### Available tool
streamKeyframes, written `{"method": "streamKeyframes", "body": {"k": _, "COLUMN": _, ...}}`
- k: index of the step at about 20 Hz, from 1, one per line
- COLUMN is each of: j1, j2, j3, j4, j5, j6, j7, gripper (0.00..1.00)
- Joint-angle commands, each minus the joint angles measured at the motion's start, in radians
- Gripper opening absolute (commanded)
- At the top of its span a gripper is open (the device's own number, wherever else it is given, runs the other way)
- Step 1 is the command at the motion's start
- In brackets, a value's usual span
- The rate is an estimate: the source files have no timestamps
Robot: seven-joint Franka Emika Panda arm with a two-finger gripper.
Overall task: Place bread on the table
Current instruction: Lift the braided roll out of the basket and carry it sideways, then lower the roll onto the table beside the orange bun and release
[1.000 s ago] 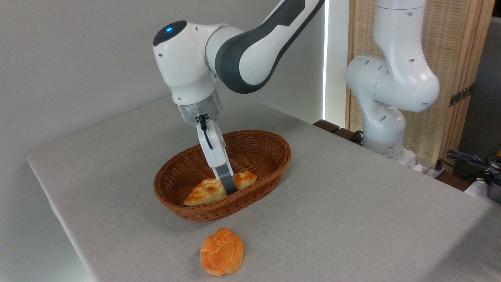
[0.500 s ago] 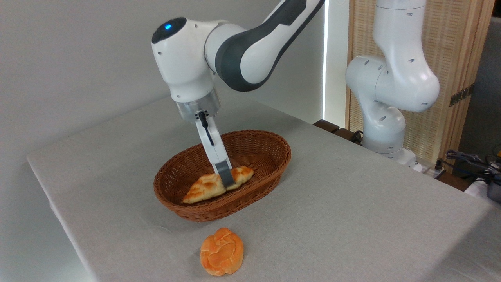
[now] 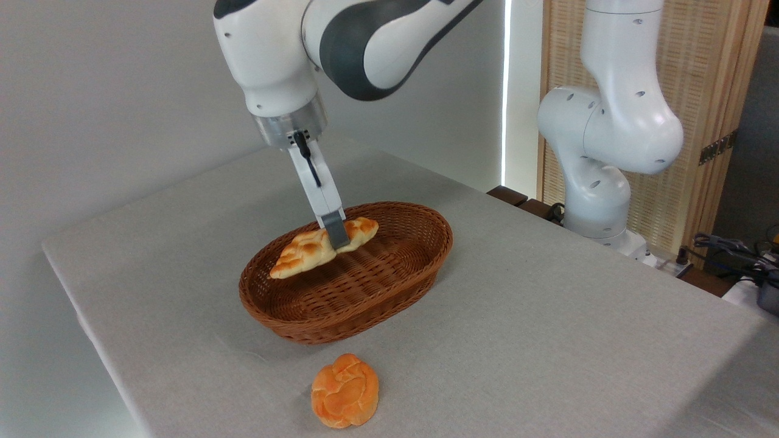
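The bread (image 3: pixel 307 252), a pale braided loaf with golden-brown patches, hangs in the air above the brown wicker basket (image 3: pixel 389 298), tilted with its left tip lower. My gripper (image 3: pixel 336 238) is shut on the bread near its middle, one grey fingertip (image 3: pixel 335 230) showing in front of it and the other hidden behind. The table (image 3: pixel 548 328), covered in light grey cloth, lies under the basket.
A round orange knotted bun (image 3: pixel 344 391) lies on the cloth in front of the basket, near the front edge. The arm's white base (image 3: pixel 599 176) stands at the table's right back, before a wooden slatted screen. Cables lie off the table at far right.
The arm has risen and shifted slightly left, lifting the bread from the basket floor to above the basket rim. The bun and basket have not moved.
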Motion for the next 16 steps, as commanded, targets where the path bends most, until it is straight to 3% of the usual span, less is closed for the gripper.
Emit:
{"method": "streamKeyframes", "body": {"k": 1, "j1": 0.004, "j2": -0.003, "j3": 0.048, "j4": 0.09, "j5": -0.005, "j6": -0.117, "j7": -0.001, "gripper": 0.22}}
{"method": "streamKeyframes", "body": {"k": 5, "j1": 0.008, "j2": -0.061, "j3": 0.183, "j4": 0.098, "j5": 0.005, "j6": -0.146, "j7": 0.057, "gripper": 0.26}}
{"method": "streamKeyframes", "body": {"k": 7, "j1": 0.01, "j2": -0.077, "j3": 0.239, "j4": 0.096, "j5": 0.062, "j6": -0.169, "j7": 0.097, "gripper": 0.27}}
{"method": "streamKeyframes", "body": {"k": 11, "j1": 0.01, "j2": -0.084, "j3": 0.306, "j4": 0.053, "j5": 0.253, "j6": -0.273, "j7": 0.287, "gripper": 0.29}}
{"method": "streamKeyframes", "body": {"k": 13, "j1": 0.01, "j2": -0.084, "j3": 0.347, "j4": 0.026, "j5": 0.288, "j6": -0.27, "j7": 0.337, "gripper": 0.3}}
{"method": "streamKeyframes", "body": {"k": 16, "j1": 0.01, "j2": -0.075, "j3": 0.377, "j4": -0.013, "j5": 0.289, "j6": -0.225, "j7": 0.353, "gripper": 0.36}}
